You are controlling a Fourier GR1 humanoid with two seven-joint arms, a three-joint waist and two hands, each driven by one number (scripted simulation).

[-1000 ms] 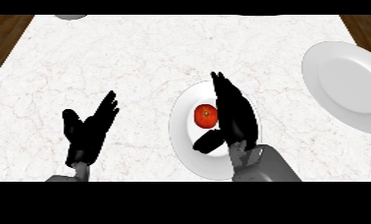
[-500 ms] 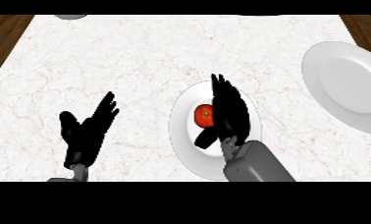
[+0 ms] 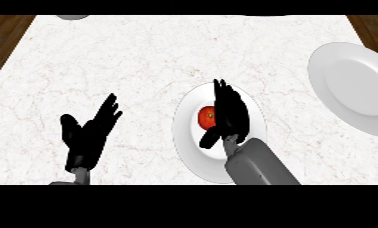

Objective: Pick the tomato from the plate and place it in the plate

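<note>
Both hands (image 3: 90, 134) (image 3: 230, 114) open, fingers straight

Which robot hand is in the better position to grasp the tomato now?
The right robot hand. It is over the near plate, directly beside the tomato, fingers not yet curled round it. The left robot hand rests open over the counter, away from that plate.

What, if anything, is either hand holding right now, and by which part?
Nothing is held yet. The right hand is open beside the tomato on the near plate, fingers straight. The left hand rests open.
</note>
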